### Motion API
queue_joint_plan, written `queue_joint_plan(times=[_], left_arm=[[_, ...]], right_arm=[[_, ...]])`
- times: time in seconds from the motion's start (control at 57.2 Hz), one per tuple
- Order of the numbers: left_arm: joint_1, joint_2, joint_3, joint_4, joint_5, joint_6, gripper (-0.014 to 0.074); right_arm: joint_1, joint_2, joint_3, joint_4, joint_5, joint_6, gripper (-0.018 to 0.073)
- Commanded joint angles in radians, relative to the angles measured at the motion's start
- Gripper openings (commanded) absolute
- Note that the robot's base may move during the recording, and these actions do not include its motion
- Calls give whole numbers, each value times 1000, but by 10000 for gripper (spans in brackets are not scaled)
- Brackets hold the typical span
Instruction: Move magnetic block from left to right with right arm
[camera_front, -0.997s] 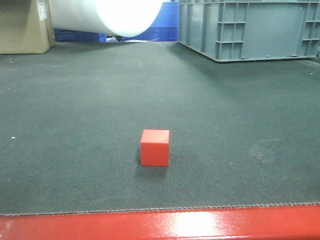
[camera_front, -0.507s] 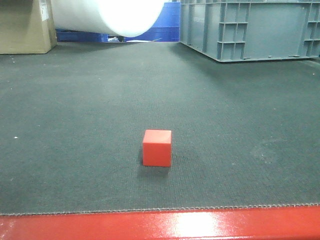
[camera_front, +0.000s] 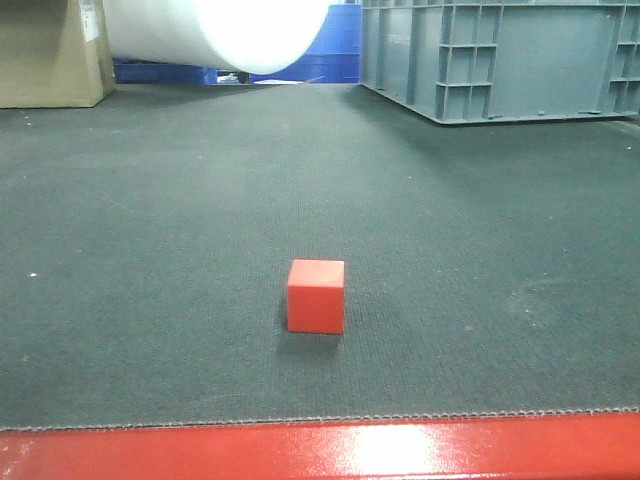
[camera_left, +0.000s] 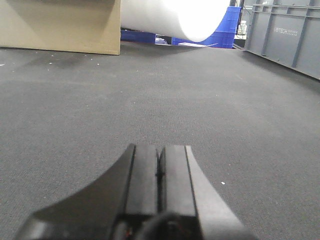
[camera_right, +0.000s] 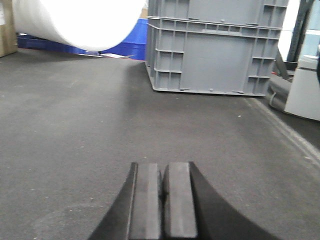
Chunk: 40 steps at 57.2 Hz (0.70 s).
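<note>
The magnetic block has smooth, matt red faces. The table wears a dark, rough woven mat, its near edge glossy red. Behind the block stand a ribbed grey plastic crate and a cardboard box.

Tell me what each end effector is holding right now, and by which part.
Nothing is held. The left end effector and the right end effector are both shut on nothing, and the magnetic block sits alone on the dark mat.
</note>
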Motion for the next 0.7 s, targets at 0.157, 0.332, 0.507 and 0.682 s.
queue_joint_plan(times=[0.157,0.332,0.507,0.682], left_arm=[[-6,-7,9,-3,-84,-7,-126],[-6,-7,9,-3,-84,-7,-126],[-6,-7,9,-3,-84,-7,-126],[-6,-7,9,-3,-84,-7,-126]], right_arm=[[4,-22,-1,3,-97,-10,31],[4,-22,-1,3,-97,-10,31],[4,-22,-1,3,-97,-10,31],[4,-22,-1,3,-97,-10,31]])
